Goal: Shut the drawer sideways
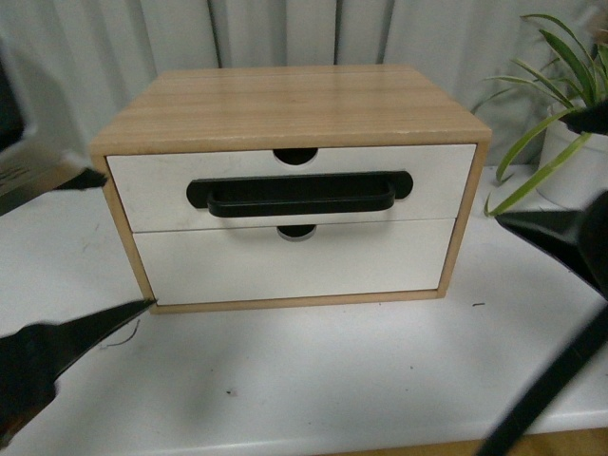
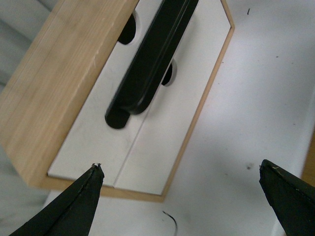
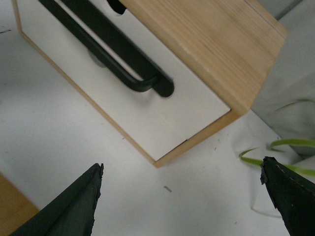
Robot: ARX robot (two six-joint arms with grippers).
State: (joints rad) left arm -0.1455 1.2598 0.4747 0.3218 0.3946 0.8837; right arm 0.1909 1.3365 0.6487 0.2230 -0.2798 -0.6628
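A light wood cabinet (image 1: 294, 100) stands on the white table (image 1: 332, 380). The drawer (image 1: 437, 176) is the upper one, with a white front, a long black bar handle (image 1: 299, 198) and a semicircular top notch. Its front sits level with the cabinet frame. It also shows in the left wrist view (image 2: 93, 132) and the right wrist view (image 3: 197, 105). My left gripper (image 2: 179, 166) is open and empty, in front of the cabinet's lower left corner. My right gripper (image 3: 182, 163) is open and empty, off the cabinet's lower right corner. Its finger (image 1: 560, 237) shows at the right of the front view.
A plain white handleless drawer (image 1: 294, 261) sits below the handled one. A green plant (image 1: 560, 57) in a white pot (image 1: 575, 166) stands at the right, near my right gripper. A grey curtain hangs behind. A small black thread (image 1: 123, 337) lies on the table.
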